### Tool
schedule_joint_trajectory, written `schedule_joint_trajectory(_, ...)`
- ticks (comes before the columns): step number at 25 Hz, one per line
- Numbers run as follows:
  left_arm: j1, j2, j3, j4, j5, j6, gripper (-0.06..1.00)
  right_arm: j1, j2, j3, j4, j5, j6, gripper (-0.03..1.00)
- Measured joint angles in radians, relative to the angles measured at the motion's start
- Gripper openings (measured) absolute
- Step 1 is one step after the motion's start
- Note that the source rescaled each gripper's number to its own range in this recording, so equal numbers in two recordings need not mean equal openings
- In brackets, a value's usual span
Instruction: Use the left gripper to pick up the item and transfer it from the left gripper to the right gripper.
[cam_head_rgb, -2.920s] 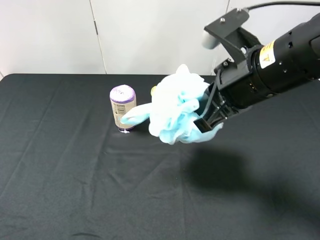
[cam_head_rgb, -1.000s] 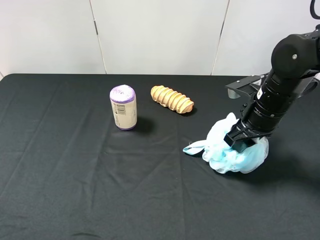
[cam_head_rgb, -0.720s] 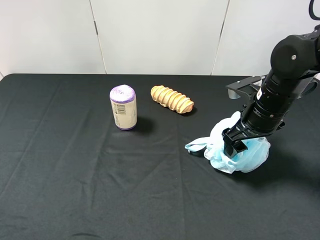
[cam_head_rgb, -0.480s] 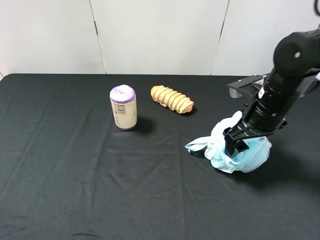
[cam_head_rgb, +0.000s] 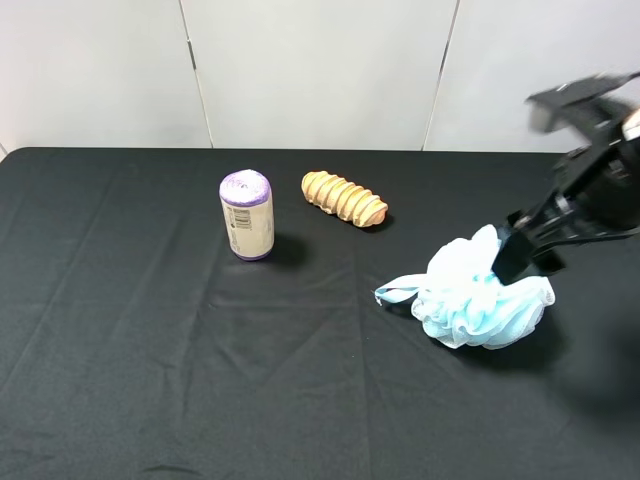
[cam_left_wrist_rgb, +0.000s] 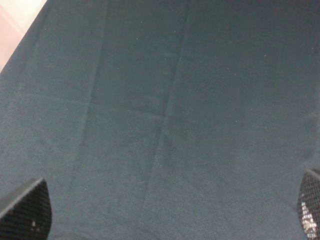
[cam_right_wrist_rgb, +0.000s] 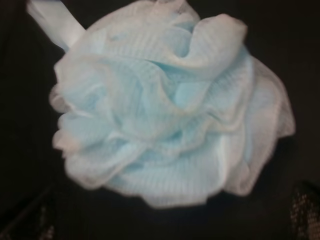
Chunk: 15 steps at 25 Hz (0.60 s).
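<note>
Right gripper (cam_head_rgb: 522, 250): jaws apart, nothing held, just above item (cam_head_rgb: 483, 299). Left gripper (cam_left_wrist_rgb: 165, 220): jaws apart, over bare black cloth (cam_left_wrist_rgb: 165, 100).

Item rests on cloth at right: soft ruffled mesh ball, pale blue-white, loop tail pointing left.

Judged step: handover complete, item set down. Next: right arm clears without snagging mesh.

purple-topped roll (cam_head_rgb: 246, 215) upright, ridged toy pastry beside, black cloth (cam_head_rgb: 150, 350)

One pouf (cam_head_rgb: 480, 300), one purple-topped roll (cam_head_rgb: 247, 215), one toy pastry (cam_head_rgb: 344, 198).
</note>
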Motion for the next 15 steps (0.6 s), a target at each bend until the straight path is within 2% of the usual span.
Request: schedule_joint_trajectory(15, 0.0, 0.0, 0.0, 0.0, 0.0, 0.0, 0.99, 0.0, -0.538, 0.015, 0.002, 0.151, 0.03, 1.0)
